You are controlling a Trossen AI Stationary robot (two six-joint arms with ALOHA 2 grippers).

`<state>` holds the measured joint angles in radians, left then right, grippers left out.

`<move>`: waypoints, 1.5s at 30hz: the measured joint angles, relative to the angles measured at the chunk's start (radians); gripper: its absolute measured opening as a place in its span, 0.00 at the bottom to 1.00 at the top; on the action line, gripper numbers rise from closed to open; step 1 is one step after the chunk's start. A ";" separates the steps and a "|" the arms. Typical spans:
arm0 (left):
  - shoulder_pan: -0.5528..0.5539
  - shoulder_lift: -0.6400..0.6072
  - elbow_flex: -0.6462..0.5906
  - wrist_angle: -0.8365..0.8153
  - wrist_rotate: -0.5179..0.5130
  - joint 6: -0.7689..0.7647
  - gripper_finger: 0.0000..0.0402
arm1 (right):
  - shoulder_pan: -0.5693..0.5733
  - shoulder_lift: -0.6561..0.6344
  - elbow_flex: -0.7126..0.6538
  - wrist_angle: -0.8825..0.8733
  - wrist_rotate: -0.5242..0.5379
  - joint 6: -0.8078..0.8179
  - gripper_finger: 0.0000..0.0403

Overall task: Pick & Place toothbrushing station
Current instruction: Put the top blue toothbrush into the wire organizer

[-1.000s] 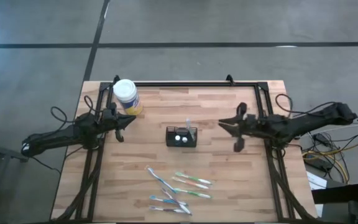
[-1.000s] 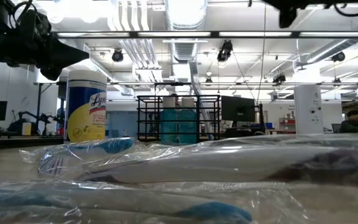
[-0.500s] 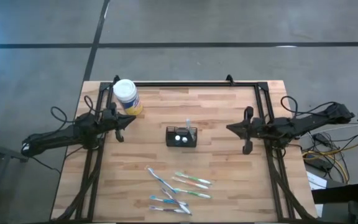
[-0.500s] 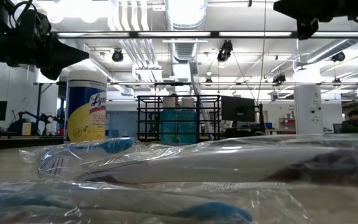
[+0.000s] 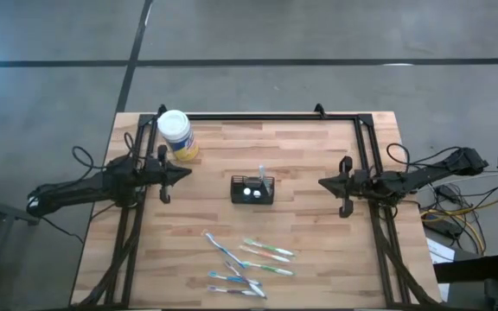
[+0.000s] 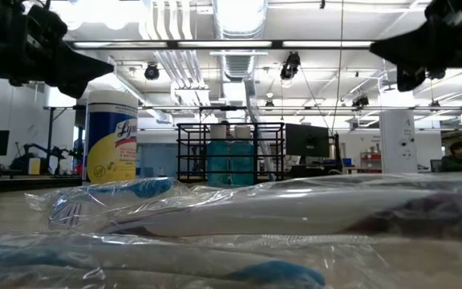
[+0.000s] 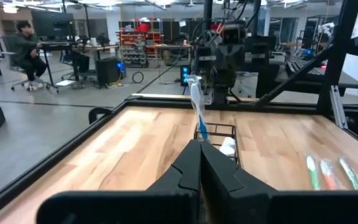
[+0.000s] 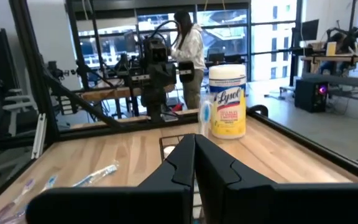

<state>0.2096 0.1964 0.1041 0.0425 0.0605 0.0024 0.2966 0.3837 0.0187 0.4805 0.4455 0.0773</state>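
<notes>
two closed grippers flank the caddy

both arms reach in low from opposite table edges. the left gripper (image 5: 178, 171) points inward from the left side, fingers pressed together and empty. the right gripper (image 5: 325, 182) mirrors it from the right, jaws likewise shut on nothing. the toothbrushing station (image 5: 252, 189), a black wire-mesh caddy, sits mid-table between them, apart from both, with one wrapped toothbrush (image 7: 197, 112) standing upright in it. the wipes tub (image 5: 176, 134) stands near the back left corner. several wrapped toothbrushes (image 5: 249, 261) lie loose on the wooden table (image 5: 318, 250) nearer the front. the wrist and low views show people in the room beyond; the low view shows the tub's label.
</notes>
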 joint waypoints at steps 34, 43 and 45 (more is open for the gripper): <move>-0.610 1.160 0.838 -0.531 0.060 -0.027 0.52 | 0.000 -0.032 -0.010 -0.020 -0.002 0.066 0.02; -0.621 1.356 0.824 -0.515 0.060 0.028 0.55 | 0.000 -0.028 -0.009 -0.029 -0.003 0.062 0.02; -0.621 1.392 0.823 -0.513 0.040 0.050 0.54 | 0.000 -0.028 -0.009 -0.029 -0.003 0.062 0.02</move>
<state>-0.4118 1.5882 0.9268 -0.4702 0.1006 0.0524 0.2966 0.3553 0.0093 0.4515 0.4423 0.1394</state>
